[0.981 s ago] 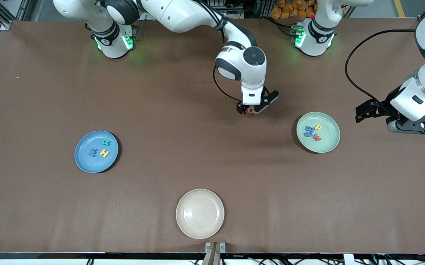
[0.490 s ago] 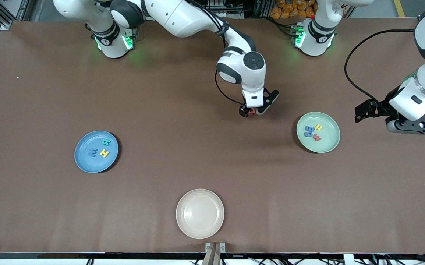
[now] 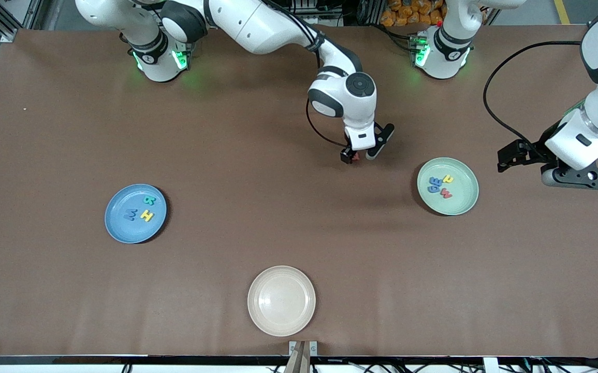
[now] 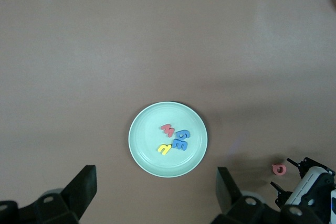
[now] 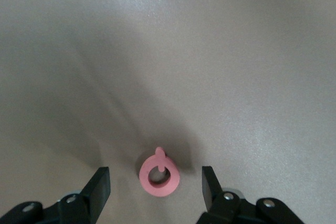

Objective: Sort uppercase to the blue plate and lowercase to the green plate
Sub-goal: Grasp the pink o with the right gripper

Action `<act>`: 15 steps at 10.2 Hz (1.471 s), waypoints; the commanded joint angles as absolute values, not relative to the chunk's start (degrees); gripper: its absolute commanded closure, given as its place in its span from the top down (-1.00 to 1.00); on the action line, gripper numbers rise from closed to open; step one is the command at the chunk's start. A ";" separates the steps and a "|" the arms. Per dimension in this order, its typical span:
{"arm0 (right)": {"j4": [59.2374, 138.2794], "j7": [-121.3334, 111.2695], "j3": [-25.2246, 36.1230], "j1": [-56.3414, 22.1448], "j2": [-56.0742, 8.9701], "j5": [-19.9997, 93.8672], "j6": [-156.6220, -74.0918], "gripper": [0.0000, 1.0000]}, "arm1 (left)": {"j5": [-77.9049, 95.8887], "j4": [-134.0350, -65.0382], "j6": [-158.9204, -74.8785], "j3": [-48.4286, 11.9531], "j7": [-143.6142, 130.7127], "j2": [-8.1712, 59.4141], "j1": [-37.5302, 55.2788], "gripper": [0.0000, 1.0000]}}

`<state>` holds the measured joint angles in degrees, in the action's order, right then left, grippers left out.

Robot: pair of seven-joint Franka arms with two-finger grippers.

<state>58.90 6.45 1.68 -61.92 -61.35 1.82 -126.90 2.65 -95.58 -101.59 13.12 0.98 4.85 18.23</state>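
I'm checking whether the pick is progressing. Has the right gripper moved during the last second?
Yes. The right gripper has shifted slightly toward the green plate, its fingers straddling the red Q.

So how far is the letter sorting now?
Done: the green plate holds four letters, and the blue plate holds three. In hand: the right gripper is low over the red Q on the table, fingers open around it. Left: grasp it, carry it to the blue plate. The left gripper waits open beside the green plate.
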 commanded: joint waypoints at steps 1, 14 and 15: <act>55.90 4.84 2.37 -62.31 -63.81 1.32 -126.74 0.52 | 1.32 -95.01 -100.55 13.01 0.79 4.48 18.46 1.00; 56.16 2.37 3.87 -58.90 -57.60 2.37 -115.96 -1.00 | 1.32 -95.10 -100.55 12.30 0.79 4.48 18.28 1.00; 56.34 2.37 3.95 -57.41 -54.87 4.90 -112.80 -1.00 | 1.32 -95.10 -100.55 12.30 0.79 4.48 18.37 1.00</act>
<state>54.78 3.68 4.53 -59.85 -60.23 2.44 -117.57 2.65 -95.57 -101.59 12.44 0.98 4.85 18.18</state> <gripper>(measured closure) 0.643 0.000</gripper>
